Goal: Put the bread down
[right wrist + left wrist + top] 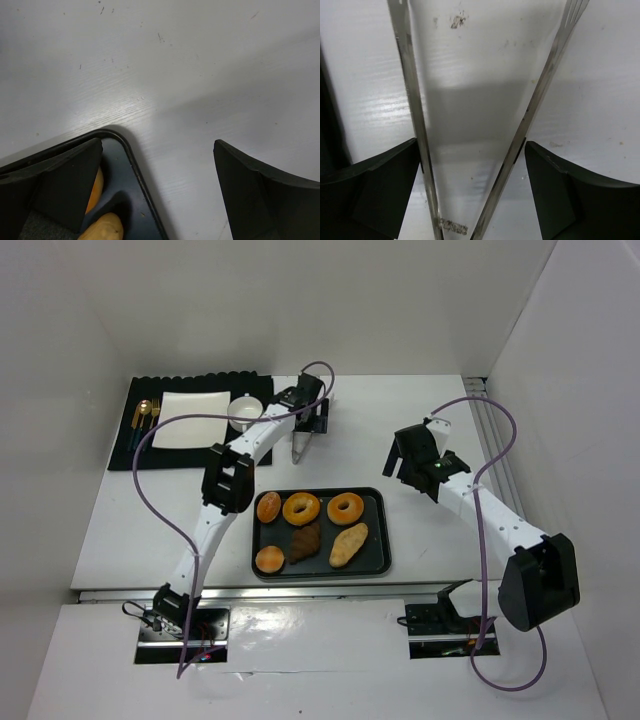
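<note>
Left gripper (475, 165): starting to close on tongs (416, 115), near far edge.
Right gripper (156, 150): gaping wide, holding nothing.
Risk: tongs possibly slipping sideways, dropping bread (348, 544).

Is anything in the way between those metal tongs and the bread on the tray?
Nothing visible. Only bare table lies between the tongs at the left fingers and the tray holding the bread. If it goes to the white plate, a bowl sits beside its right edge.

Bare table (425, 540) right of tray (375, 502); left arm (228, 480) crosses gap between tray and placemat (125, 455).
</note>
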`<action>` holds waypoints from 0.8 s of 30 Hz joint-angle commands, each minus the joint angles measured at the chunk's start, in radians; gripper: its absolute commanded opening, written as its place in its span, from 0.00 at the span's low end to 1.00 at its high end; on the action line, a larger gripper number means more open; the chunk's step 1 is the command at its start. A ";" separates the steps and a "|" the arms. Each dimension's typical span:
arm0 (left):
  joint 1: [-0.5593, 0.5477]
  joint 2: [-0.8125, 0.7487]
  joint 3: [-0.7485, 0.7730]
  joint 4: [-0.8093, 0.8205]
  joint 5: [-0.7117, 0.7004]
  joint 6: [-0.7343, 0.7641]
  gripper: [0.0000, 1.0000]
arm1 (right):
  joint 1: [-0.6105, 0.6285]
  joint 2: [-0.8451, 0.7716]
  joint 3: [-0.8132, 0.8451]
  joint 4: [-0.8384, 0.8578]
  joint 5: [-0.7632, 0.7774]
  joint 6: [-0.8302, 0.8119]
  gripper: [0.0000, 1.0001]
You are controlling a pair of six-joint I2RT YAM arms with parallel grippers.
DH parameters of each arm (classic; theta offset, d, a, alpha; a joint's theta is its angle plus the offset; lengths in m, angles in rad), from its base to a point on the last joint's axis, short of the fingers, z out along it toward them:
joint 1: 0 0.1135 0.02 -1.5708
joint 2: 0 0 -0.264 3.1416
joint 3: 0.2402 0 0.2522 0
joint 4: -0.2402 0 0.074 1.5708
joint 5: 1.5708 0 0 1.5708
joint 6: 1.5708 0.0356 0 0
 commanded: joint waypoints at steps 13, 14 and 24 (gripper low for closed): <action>-0.018 -0.265 -0.072 0.059 0.011 0.016 0.49 | 0.000 0.009 0.002 0.040 0.017 0.012 0.99; -0.018 -0.306 -0.087 0.068 0.012 0.027 0.48 | 0.000 -0.001 0.002 0.040 0.017 0.012 0.99; -0.127 -0.820 -0.487 -0.013 0.157 0.032 0.47 | 0.000 -0.041 0.013 0.049 -0.007 0.012 0.99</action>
